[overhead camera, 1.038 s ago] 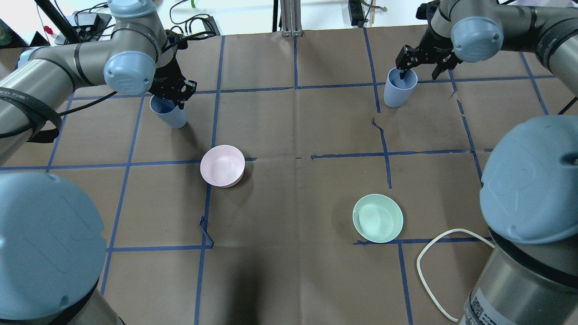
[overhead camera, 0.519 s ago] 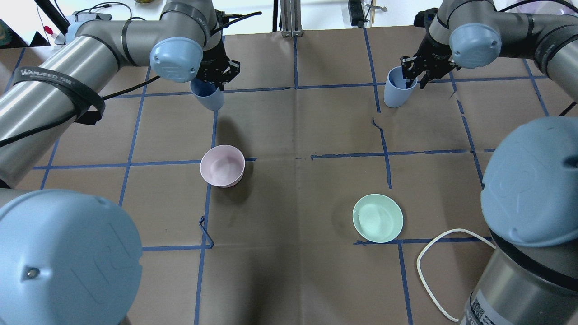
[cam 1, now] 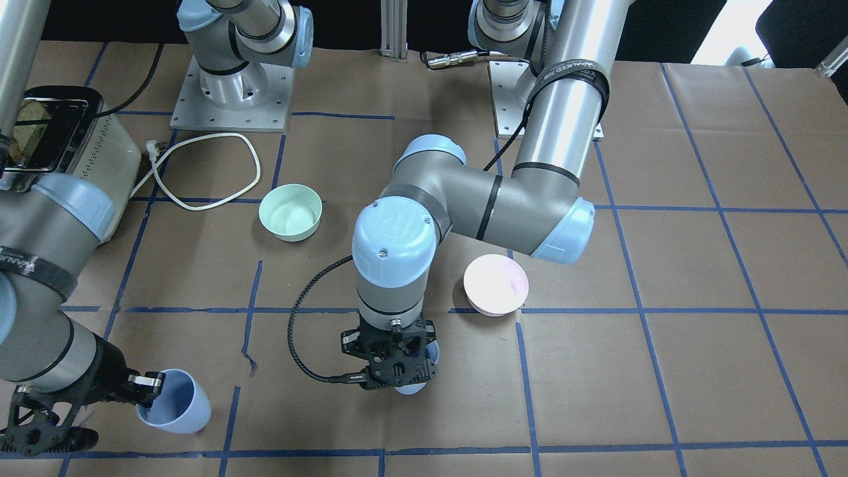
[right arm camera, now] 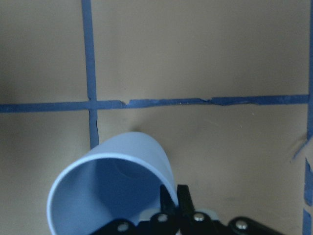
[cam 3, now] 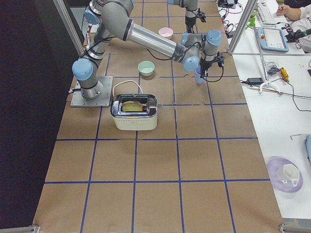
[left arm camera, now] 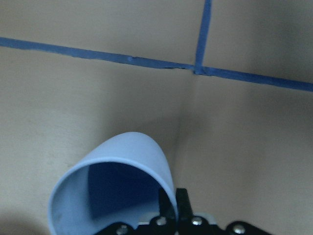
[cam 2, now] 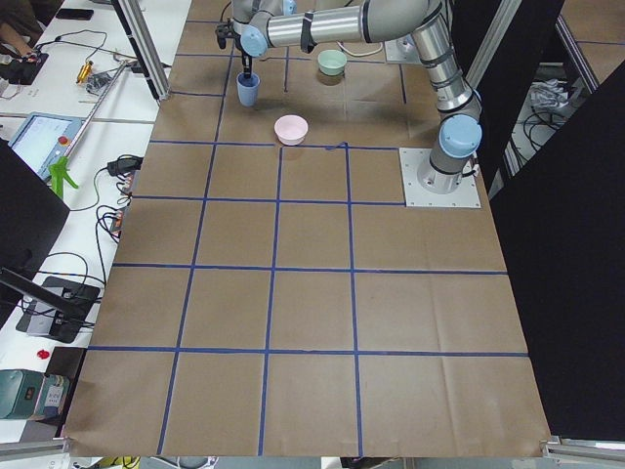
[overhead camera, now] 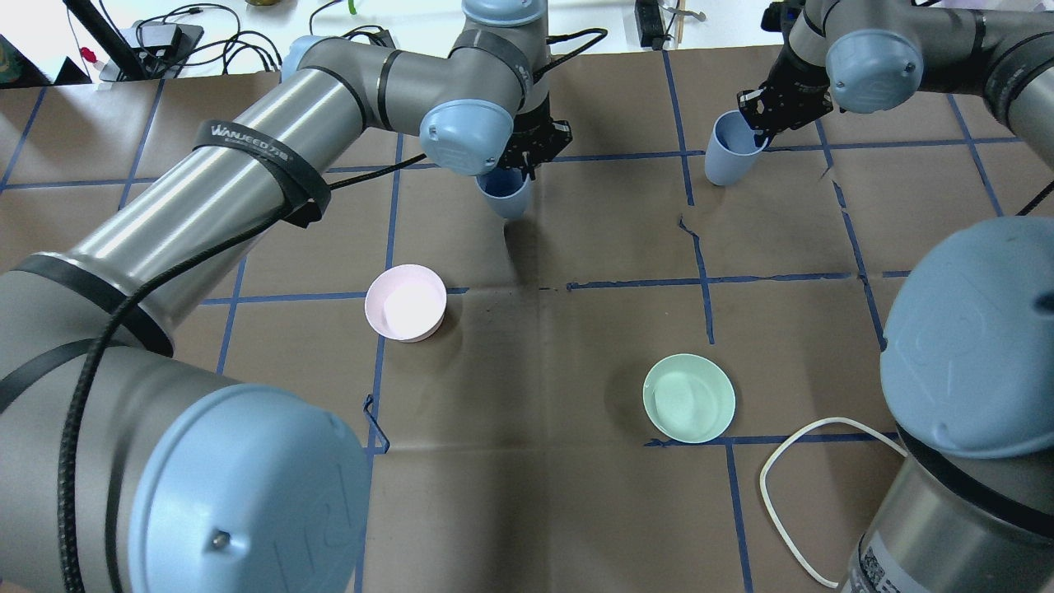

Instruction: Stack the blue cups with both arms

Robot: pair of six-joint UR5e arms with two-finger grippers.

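Note:
My left gripper [overhead camera: 525,167] is shut on the rim of one blue cup [overhead camera: 504,193] and holds it above the table near the far middle. In the front view the gripper [cam 1: 403,372] hides most of that cup [cam 1: 413,388]. The left wrist view shows the fingers [left arm camera: 182,205] pinching the cup's wall [left arm camera: 122,166]. My right gripper [overhead camera: 754,134] is shut on the rim of the other blue cup [overhead camera: 728,162] at the far right. That cup [cam 1: 175,403] is tilted, low over the paper. It also shows in the right wrist view [right arm camera: 117,171].
A pale pink bowl [overhead camera: 405,302] sits left of centre and a mint-green bowl [overhead camera: 688,398] right of centre, both nearer the robot. A white cable [overhead camera: 782,461] loops by the right arm's base. A toaster [cam 3: 133,111] stands beyond it.
My left arm has carried its cup from the far left to the far middle of the table. My right gripper has closed on its cup's rim and shifted it slightly.

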